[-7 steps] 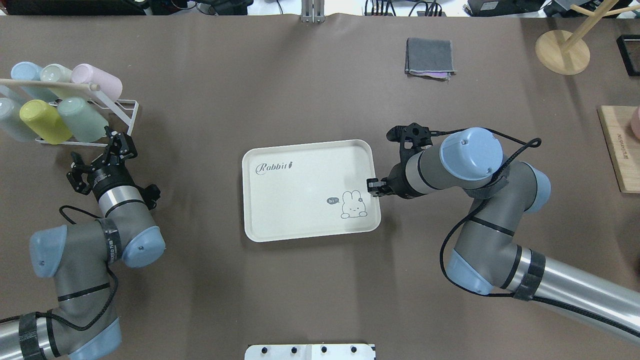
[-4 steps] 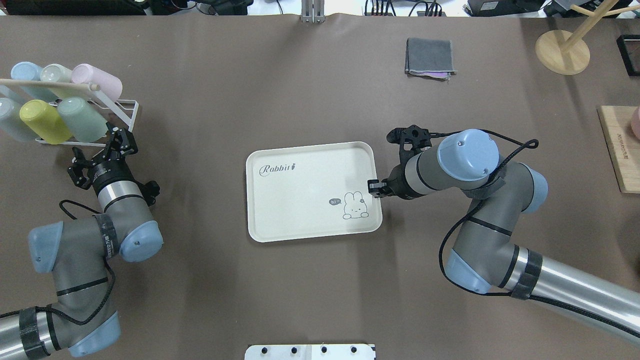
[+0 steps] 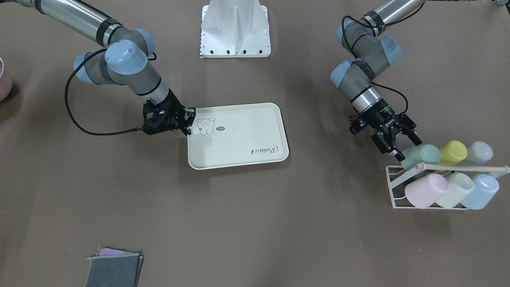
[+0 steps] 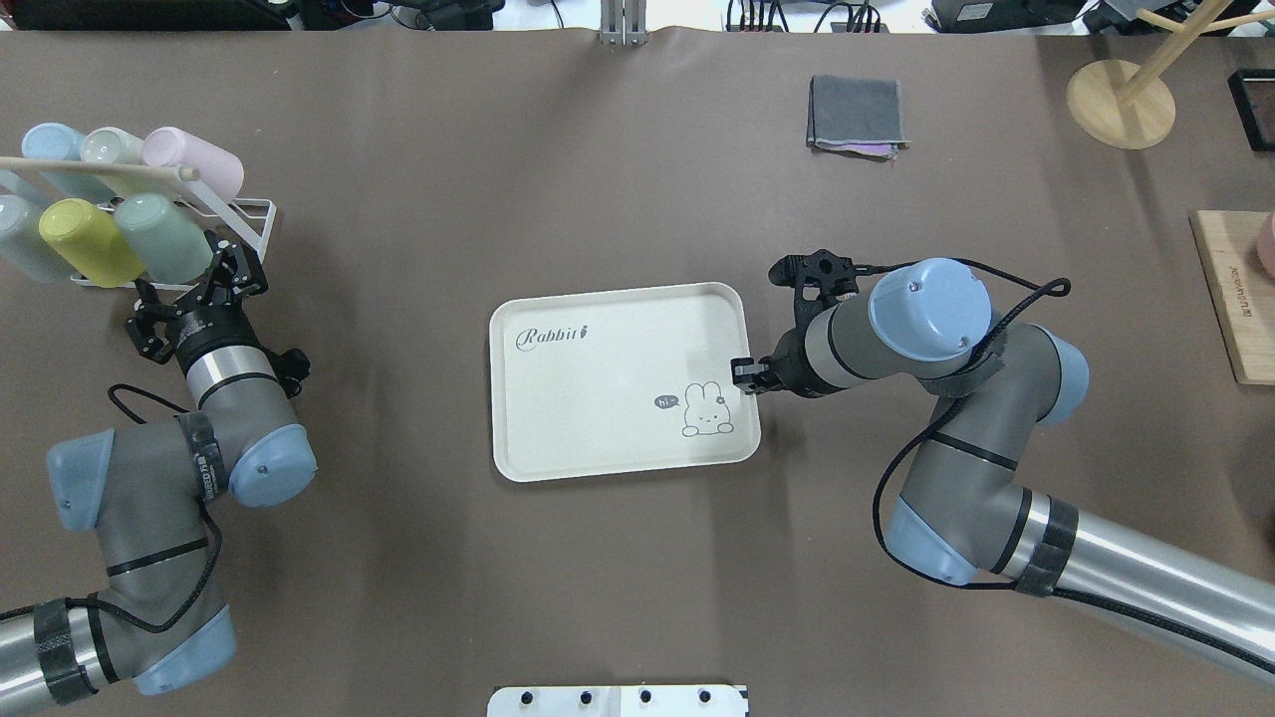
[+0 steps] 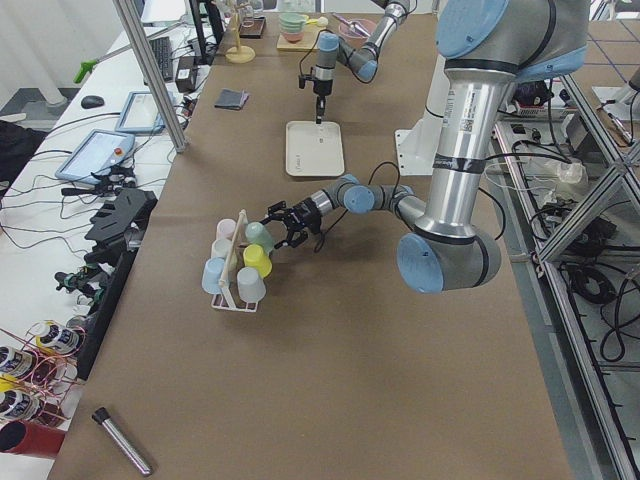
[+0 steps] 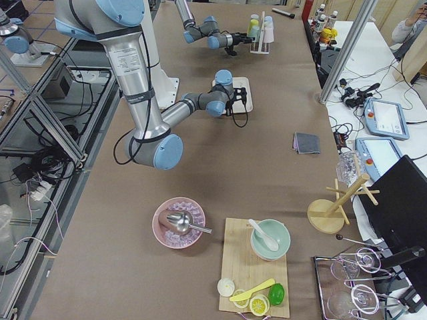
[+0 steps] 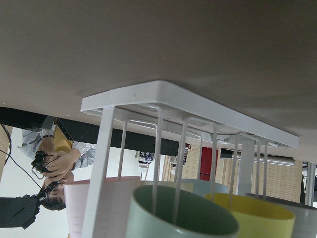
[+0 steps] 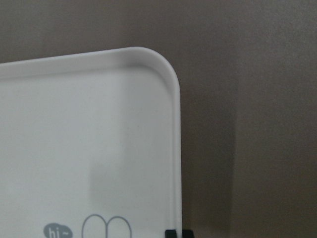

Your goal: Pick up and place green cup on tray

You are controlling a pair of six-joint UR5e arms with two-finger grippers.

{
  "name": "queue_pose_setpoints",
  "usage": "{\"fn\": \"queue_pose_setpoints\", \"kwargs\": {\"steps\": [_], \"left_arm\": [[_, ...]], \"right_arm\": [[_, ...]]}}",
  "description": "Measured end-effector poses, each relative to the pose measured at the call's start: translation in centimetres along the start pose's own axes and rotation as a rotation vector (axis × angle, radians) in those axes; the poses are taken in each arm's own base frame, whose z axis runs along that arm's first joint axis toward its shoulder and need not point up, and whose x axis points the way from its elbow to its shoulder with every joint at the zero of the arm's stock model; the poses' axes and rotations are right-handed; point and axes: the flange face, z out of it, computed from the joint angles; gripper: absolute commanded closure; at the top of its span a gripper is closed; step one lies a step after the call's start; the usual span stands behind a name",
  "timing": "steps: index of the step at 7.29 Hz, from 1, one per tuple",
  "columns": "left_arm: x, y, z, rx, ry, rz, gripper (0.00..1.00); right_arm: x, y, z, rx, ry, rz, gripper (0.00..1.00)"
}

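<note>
Overhead exterior: left gripper [image 4: 237,271] gapes by green cup [image 4: 164,239] (right gripper [image 4: 742,373] pinches tray [image 4: 618,388] rim)

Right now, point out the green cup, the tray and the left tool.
green cup [image 4: 164,239], overhead view, its side wall, lying in the rack.
tray [image 4: 598,398], overhead view, bare part of its floor.
left tool [image 3: 409,150], front-facing view, midway between its open fingertips.
</note>
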Motion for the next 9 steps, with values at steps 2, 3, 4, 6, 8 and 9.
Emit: {"fn": "queue_pose_setpoints", "kwargs": {"steps": [2, 3, 4, 6, 8, 9], "left_arm": [[0.1, 0.1, 0.6, -0.006, 0.004, -0.003, 0.02], [0.2, 0.1, 1.0, -0.009, 0.006, -0.004, 0.02], [0.3, 0.0, 1.3, -0.012, 0.008, -0.006, 0.02], [0.3, 0.1, 1.8, -0.016, 0.011, -0.011, 0.03], [0.4, 0.1, 2.2, -0.021, 0.016, -0.013, 0.03], [0.5, 0.1, 2.4, -0.021, 0.016, -0.015, 0.03]], "right_arm": [[0.2, -0.1, 0.1, 0.005, -0.007, 0.003, 0.00], [0.3, -0.2, 0.1, 0.007, -0.009, 0.003, 0.00], [0.3, -0.3, 0.0, 0.009, -0.011, 0.005, 0.00], [1.6, -2.6, -1.6, 0.027, -0.015, 0.027, 0.00], [6.7, -8.1, -6.5, 0.026, -0.023, 0.074, 0.00], [11.0, -10.5, -9.3, 0.028, -0.012, 0.096, 0.00]]}}
